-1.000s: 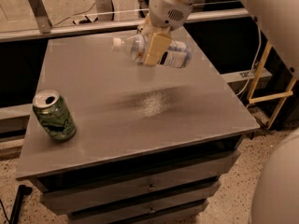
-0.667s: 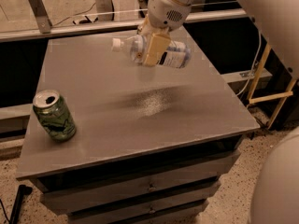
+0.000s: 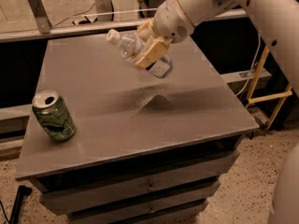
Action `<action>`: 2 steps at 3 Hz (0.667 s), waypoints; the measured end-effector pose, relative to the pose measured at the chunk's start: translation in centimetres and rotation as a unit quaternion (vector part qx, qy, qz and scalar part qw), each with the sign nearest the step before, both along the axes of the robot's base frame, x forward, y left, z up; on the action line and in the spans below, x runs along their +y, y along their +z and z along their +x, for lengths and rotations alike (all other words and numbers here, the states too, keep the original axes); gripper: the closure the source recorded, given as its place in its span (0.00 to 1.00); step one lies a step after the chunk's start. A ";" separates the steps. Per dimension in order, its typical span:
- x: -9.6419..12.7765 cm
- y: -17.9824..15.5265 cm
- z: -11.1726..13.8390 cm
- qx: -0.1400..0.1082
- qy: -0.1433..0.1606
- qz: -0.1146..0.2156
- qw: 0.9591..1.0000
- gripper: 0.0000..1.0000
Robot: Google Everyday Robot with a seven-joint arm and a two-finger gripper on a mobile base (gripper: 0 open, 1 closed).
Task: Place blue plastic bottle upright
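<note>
Above table (image 3: pixel 88 83), clear of edges, end effector (image 3: pixel 148 55) clasps blue plastic bottle (image 3: pixel 127 45).

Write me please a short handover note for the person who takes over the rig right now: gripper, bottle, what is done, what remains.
Gripper: shut on the blue plastic bottle, above the rear middle of the table.
Bottle: off the surface, tilted, white cap pointing up-left, base down-right.
Done: bottle grasped and lifted.
Left: turn it upright, set it on the table, release.
Also: green can stands at the front left, apart from the bottle.
</note>
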State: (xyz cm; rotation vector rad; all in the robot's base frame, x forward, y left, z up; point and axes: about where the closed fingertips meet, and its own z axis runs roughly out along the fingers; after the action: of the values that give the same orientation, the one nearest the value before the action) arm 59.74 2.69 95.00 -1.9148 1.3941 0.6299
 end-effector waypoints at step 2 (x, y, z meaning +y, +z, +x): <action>-1.0 3.2 -4.1 0.035 0.044 0.255 0.965 1.00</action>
State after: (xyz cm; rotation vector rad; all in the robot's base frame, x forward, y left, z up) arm 55.67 1.65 98.20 -1.5550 1.0583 1.0001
